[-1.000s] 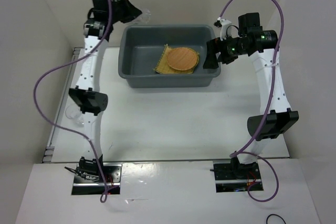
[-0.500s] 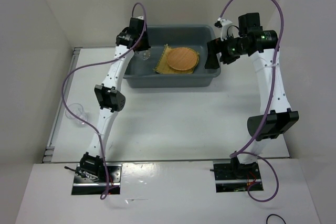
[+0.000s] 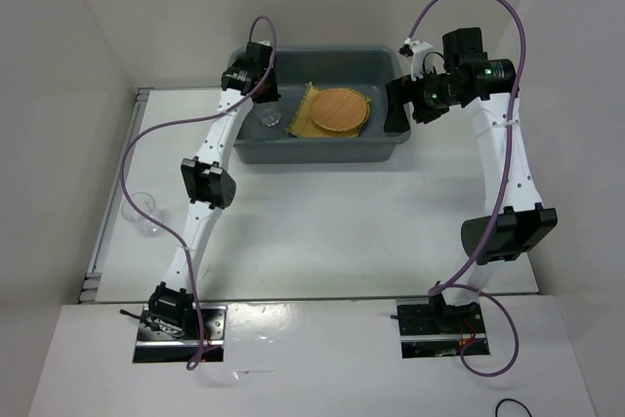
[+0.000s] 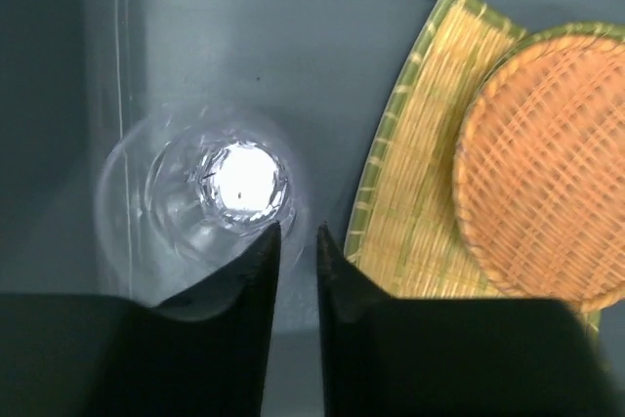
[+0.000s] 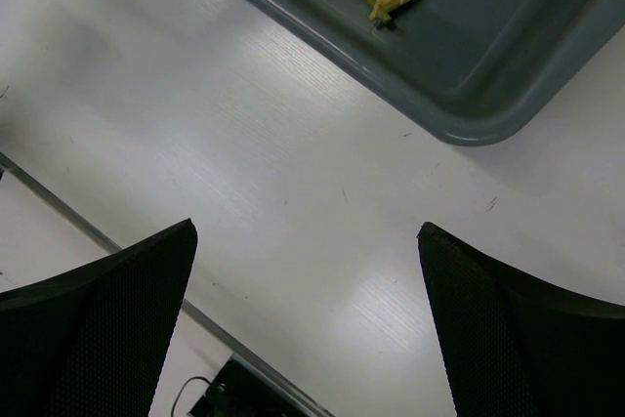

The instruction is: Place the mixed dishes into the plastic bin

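Left wrist: left pincer has just let go of clear cup inside bin.

A small clear plastic cup stands in the dark grey plastic bin beside a square yellow bamboo-slat tray. The barely parted tool hangs at its rim.

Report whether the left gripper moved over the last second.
Yes: the left gripper came down, from high over the dark grey plastic bin to above its floor.
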Robot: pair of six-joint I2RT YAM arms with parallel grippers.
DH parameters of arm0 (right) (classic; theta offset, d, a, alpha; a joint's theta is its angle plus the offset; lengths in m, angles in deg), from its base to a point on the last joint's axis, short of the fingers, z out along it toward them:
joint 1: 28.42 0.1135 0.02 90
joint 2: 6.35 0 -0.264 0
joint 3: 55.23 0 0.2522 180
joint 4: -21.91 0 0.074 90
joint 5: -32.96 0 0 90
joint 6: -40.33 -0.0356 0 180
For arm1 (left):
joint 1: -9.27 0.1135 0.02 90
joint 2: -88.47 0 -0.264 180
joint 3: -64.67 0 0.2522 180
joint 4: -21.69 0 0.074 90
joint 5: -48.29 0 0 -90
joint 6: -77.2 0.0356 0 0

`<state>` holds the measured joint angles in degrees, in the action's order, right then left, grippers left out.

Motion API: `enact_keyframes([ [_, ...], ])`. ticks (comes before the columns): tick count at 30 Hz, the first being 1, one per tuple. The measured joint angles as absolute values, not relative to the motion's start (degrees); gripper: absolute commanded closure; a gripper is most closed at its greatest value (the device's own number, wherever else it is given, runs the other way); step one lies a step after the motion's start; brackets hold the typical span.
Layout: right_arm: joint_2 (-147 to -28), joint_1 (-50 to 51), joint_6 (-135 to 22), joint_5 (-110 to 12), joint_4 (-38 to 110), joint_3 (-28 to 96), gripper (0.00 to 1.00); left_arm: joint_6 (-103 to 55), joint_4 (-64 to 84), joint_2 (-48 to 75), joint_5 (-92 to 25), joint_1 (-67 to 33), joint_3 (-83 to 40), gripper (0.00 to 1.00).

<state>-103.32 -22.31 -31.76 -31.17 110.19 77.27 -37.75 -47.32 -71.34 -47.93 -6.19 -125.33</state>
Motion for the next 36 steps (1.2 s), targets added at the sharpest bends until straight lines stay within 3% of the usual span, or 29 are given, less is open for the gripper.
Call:
enact_keyframes([
  [1, -103.3, -22.3, -31.8, -31.2, 110.2, 77.3, 0.02, -37.6, -47.2, -71.3, -48.0, -6.2, -125.7, 0.54],
  [5, -103.3, -22.3, -31.7, -31.4, 110.2, 77.3, 0.02, -37.0, -46.3, -71.2, -49.2, -6.2, -126.6, 0.25],
  [11, -103.3, -22.3, -31.7, -30.8, 110.2, 77.5, 0.02, -36.8, -46.3, -65.7, -55.8, -6.2, -126.5, 0.2],
  [14, -103.3, -22.3, -31.7, -30.1, 110.2, 78.2, 0.02, -38.6, -47.8, -58.0, -64.6, -5.8, -126.5, 0.12],
  [16, -103.3, -22.3, -31.7, -29.2, 110.3, 79.3, 0.02, -41.2, -51.2, -52.1, -70.8, -4.2, -126.7, 0.0],
  [18, -103.3, -22.3, -31.7, -28.1, 110.3, 80.5, 0.02, -46.7, -55.1, -45.7, -76.0, -0.6, -125.8, 0.0],
  [20, -103.3, -22.3, -31.7, -27.0, 110.2, 81.6, 0.02, -52.8, -56.2, -35.8, -79.2, 4.9, -113.5, 0.0],
  [27, -103.9, -22.3, -31.8, -24.4, 110.2, 82.9, 0.02, -69.4, -48.7, 1.6, -81.5, 21.0, -44.0, 0.0],
  [29, -104.4, -22.3, -31.8, -23.8, 110.2, 83.1, 0.02, -71.5, -48.6, 6.5, -79.9, 23.1, -34.2, 0.0],
  [36, -105.8, -22.2, -31.8, -22.4, 110.2, 83.2, 0.02, -73.1, -42.9, 7.0, -74.3, 30.1, -21.2, 0.0],
])
